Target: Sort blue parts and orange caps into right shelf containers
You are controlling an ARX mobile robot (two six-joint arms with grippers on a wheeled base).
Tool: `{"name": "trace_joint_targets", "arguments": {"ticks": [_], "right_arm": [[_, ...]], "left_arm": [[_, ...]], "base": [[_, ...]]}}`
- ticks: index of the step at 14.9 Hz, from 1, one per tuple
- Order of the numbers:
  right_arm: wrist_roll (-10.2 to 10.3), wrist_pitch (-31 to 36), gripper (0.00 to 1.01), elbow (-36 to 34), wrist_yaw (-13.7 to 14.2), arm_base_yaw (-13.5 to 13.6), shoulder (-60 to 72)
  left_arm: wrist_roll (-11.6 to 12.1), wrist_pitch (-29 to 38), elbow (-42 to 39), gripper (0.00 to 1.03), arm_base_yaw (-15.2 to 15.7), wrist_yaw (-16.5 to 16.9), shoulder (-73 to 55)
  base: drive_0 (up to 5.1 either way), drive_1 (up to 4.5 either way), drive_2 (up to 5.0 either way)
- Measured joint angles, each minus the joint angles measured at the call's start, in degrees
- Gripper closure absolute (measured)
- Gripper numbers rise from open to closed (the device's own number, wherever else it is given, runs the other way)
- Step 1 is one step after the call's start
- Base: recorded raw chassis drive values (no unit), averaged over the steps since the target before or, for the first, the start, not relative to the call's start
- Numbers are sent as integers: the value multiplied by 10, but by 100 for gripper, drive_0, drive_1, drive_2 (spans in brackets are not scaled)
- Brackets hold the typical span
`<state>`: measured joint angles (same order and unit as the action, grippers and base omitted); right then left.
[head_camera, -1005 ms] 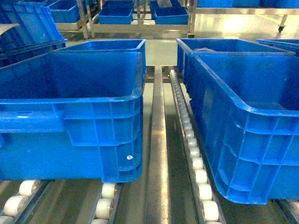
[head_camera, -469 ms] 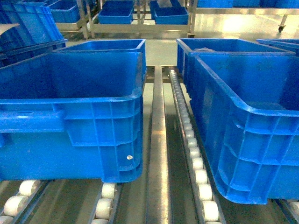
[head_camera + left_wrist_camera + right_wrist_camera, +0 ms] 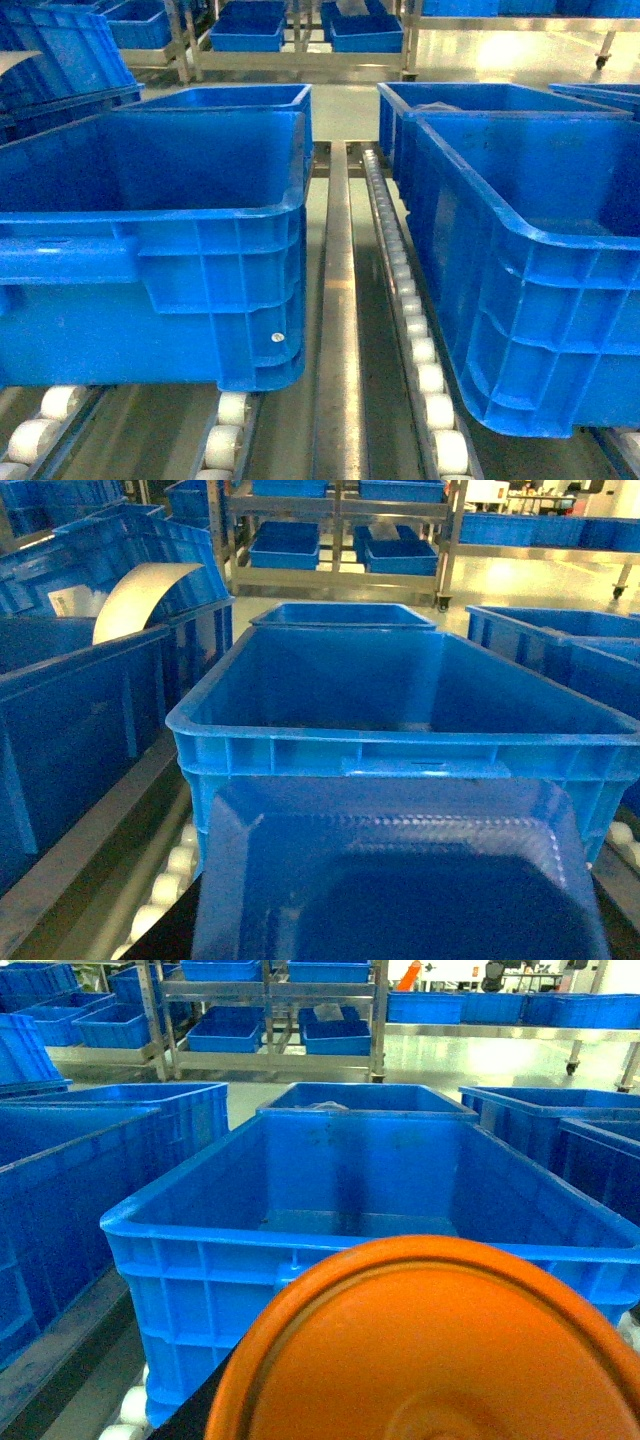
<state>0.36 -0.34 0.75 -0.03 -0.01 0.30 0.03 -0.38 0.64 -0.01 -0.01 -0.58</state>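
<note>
Blue part and orange cap fill the wrist cameras, bins dead ahead.

Right wrist view: a round, smooth orange cap [image 3: 430, 1350] looms before a deep ribbed blue bin [image 3: 300, 1250]. Left wrist view: a blocky blue part [image 3: 400, 880] fronts another bin [image 3: 400, 755]. Each claw most likely grips its item.

left-wrist black sliver [image 3: 158, 944] at lower-left edge | right-wrist black sliver [image 3: 188, 1422] likewise | details unreadable
</note>
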Motion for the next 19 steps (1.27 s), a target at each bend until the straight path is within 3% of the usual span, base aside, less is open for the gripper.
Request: {"name": "trace_joint_targets", "arguments": {"ticks": [8, 9, 10, 11, 12, 13, 14, 15, 16, 17, 18, 19], "right_arm": [[-3, 7, 59, -1, 7, 2, 0], [-25, 87, 59, -3, 84, 37, 6], [-45, 148, 59, -2, 140, 80, 17], [-49, 168, 59, -1, 155, 87, 55], [-49, 200, 59, 0, 152, 86, 98], [-50, 273, 59, 3, 136, 78, 161], [-49, 318, 59, 14, 117, 63, 216], [-45, 394, 59, 44, 90, 35, 320], [-39, 470, 59, 106, 69, 10, 449], [-38, 494, 59, 190, 67, 3, 575], [-21, 435, 59, 282, 56, 3, 687], [-19, 387, 59, 359, 60, 4, 795]], "left_arm": [[0, 2, 0, 62, 0, -1, 0], [-9, 85, -3, 62, -17, -38, -8], [-12, 163, -3, 62, -29, -49, -31], [-13, 206, -2, 62, -28, -49, -84], [-13, 256, -1, 62, -25, -47, -133], [-14, 346, 2, 62, -25, -33, -221], [-13, 387, 12, 62, -25, -19, -285], [-13, 440, 49, 62, -18, 9, -399], [-12, 499, 123, 62, -15, 14, -534], [-17, 480, 219, 62, -12, 18, -650], [-20, 435, 310, 62, -13, 13, -751], [-30, 388, 395, 51, -13, 5, -837]], "base": [[0, 0, 0], [0, 0, 0], [0, 0, 0], [0, 0, 0], [0, 0, 0], [0, 0, 0], [0, 0, 0], [0, 0, 0], [0, 0, 0], [0, 0, 0], [0, 0, 0], [0, 0, 0]]}}
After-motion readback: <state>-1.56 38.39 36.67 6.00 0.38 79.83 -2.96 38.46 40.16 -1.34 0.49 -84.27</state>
